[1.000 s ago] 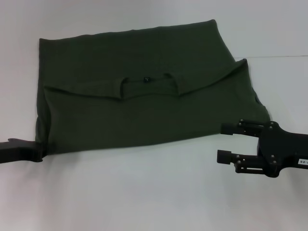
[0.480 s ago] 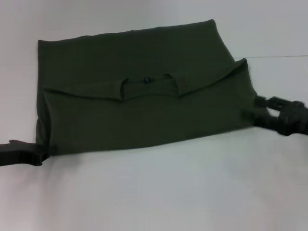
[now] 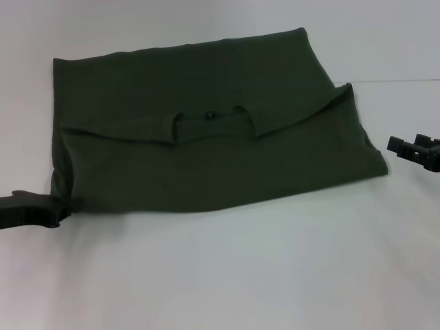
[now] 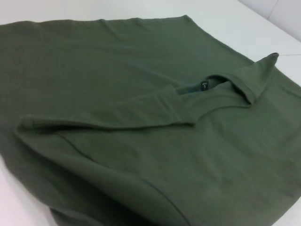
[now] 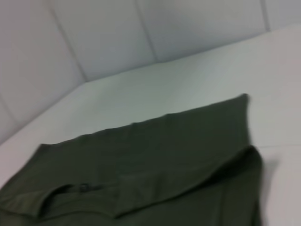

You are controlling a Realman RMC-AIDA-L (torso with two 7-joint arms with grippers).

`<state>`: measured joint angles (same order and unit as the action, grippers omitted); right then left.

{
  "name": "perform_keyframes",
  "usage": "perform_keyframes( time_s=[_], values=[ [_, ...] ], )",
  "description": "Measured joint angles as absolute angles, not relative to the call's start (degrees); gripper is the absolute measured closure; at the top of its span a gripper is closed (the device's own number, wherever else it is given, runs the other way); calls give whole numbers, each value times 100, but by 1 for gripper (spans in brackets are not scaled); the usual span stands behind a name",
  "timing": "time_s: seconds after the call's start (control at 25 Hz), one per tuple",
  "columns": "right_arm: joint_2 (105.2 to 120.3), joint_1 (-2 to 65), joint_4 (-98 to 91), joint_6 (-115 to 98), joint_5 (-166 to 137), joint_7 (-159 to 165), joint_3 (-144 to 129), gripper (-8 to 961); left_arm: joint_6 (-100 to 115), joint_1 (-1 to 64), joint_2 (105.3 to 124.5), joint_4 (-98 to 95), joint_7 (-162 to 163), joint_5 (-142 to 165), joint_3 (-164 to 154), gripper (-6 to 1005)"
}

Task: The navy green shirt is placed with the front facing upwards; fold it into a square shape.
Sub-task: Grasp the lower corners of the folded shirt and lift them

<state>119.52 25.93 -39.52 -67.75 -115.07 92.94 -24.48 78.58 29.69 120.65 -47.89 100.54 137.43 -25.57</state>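
Nearest me, the left gripper (image 3: 34, 210) sits low on the white bench (image 3: 220, 275), touching the shirt's near left corner; I cannot tell whether it grips cloth. The navy green shirt (image 3: 206, 130) lies beyond, folded across with its collar (image 3: 210, 118) showing. If that corner is only half caught, the next fold could drag crooked. Far right, the right gripper (image 3: 414, 148), fingers parted and empty, has backed off from the shirt's right edge.
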Motion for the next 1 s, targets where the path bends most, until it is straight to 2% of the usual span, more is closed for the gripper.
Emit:
perform_keyframes(
  time_s=[1.0],
  values=[
    [11951,2796,-3623,-5747,-11513,9204,-2970,151,7822,3015,12086,-4746,10038,13737,-2628,987]
  ],
)
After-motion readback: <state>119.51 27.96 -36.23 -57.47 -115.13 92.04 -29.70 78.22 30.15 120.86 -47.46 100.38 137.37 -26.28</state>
